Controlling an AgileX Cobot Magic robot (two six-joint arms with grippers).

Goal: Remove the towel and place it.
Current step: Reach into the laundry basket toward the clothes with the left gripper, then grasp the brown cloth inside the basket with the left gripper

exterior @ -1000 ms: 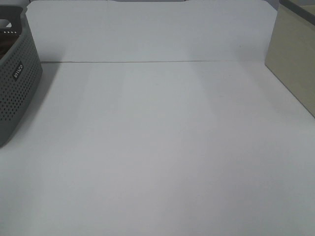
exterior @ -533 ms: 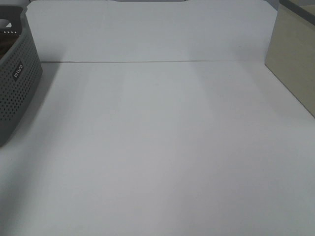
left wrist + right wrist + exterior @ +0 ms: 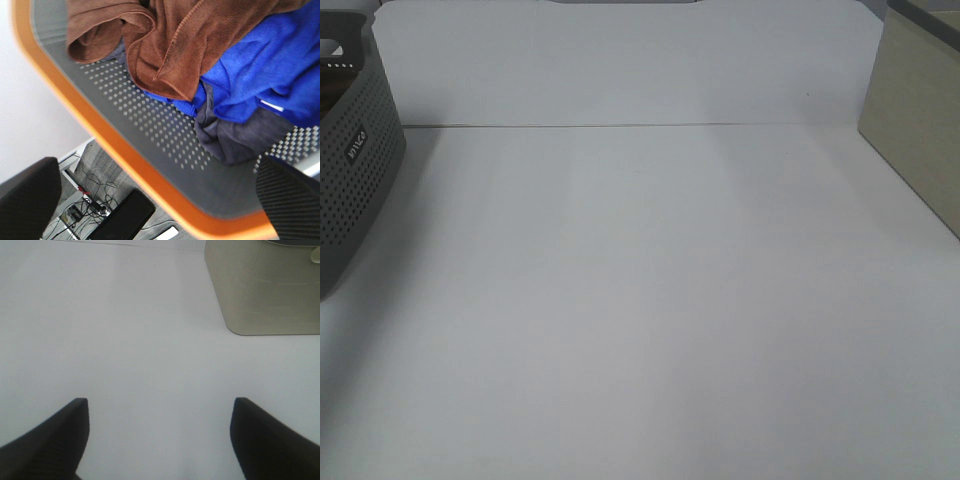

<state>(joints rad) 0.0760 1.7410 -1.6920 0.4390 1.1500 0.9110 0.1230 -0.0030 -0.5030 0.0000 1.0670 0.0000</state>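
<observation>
The towel [image 3: 165,45], dark brown terry cloth with a stitched hem, lies crumpled in a grey perforated basket [image 3: 150,125] with an orange rim, seen in the left wrist view. It rests partly on a blue cloth [image 3: 260,65] and a dark grey cloth [image 3: 235,140]. My left gripper [image 3: 157,172] hovers open above the basket's rim, apart from the towel, with nothing between its fingers. My right gripper [image 3: 160,402] stands open over bare white table, holding nothing. Neither arm shows in the exterior high view.
The grey basket [image 3: 355,170] stands at the table's far left edge. A beige bin [image 3: 915,130] sits at the back right, and its wall [image 3: 265,290] also shows in the right wrist view. A white backboard [image 3: 620,65] closes the rear of the white table [image 3: 640,300].
</observation>
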